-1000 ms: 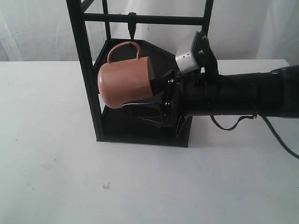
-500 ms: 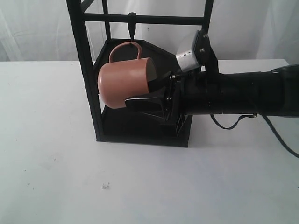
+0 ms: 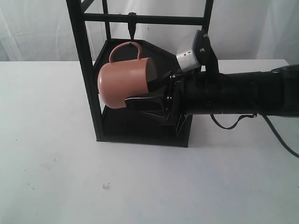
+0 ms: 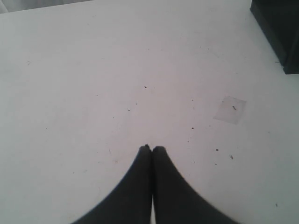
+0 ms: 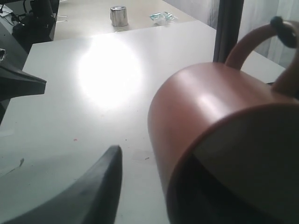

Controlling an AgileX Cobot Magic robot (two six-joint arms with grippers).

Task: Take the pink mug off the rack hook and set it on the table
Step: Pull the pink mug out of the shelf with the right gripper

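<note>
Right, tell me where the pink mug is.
Exterior view, left of centre: the mug is on its side inside the rack, up off its base, handle uppermost just under the hook, with the right jaws at its mouth.

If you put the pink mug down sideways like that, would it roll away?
Probably only a little: the pink mug is round, but its loop handle should stop it. It looks like stiff ceramic, so a drop on the table could chip it. The matte outside seems not very slippery.
</note>
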